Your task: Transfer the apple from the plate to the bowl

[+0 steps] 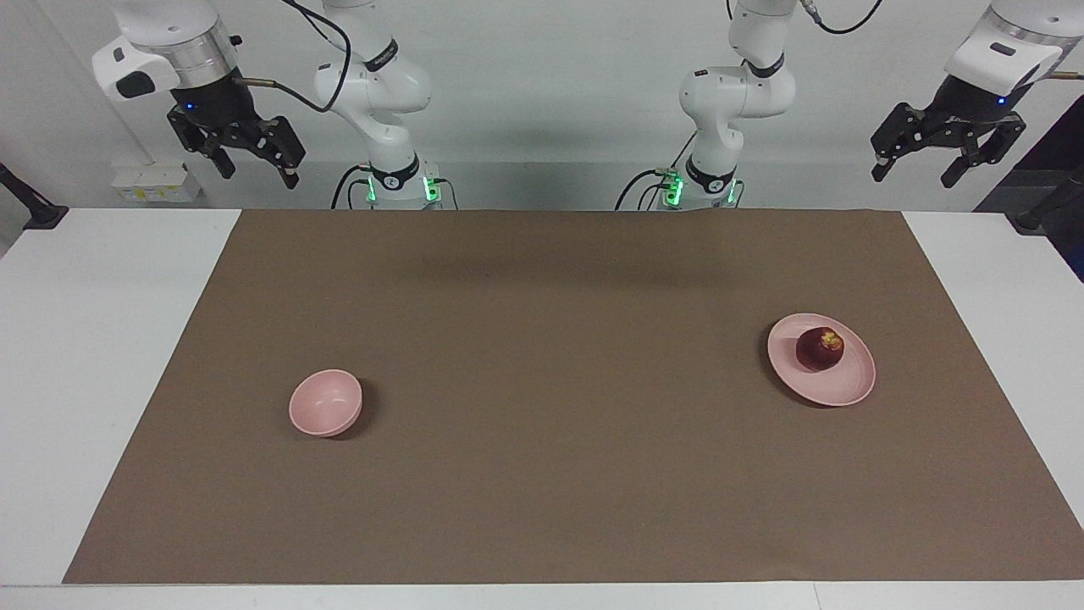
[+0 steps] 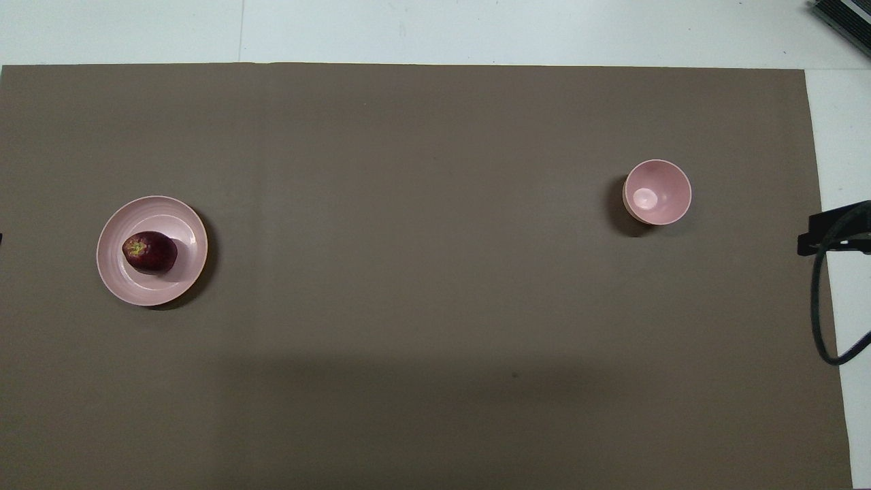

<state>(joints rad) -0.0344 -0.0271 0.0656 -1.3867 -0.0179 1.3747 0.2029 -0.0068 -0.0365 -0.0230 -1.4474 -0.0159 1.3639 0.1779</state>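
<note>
The dark red apple (image 1: pixel 820 349) lies on the flat pink plate (image 1: pixel 840 391) toward the left arm's end of the table. Both also show in the overhead view: apple (image 2: pixel 150 252), plate (image 2: pixel 185 224). The small deep pink bowl (image 1: pixel 325 402) stands empty toward the right arm's end and shows in the overhead view (image 2: pixel 675 184). My left gripper (image 1: pixel 913 176) waits open and empty, raised high at its own end of the table. My right gripper (image 1: pixel 258 174) waits open and empty, raised high at its own end.
A brown mat (image 1: pixel 542 381) covers most of the white table (image 1: pixel 93 339). A black piece with a cable (image 2: pixel 833 235) shows at the overhead view's edge, at the right arm's end. A white box (image 1: pixel 157 182) sits by the wall.
</note>
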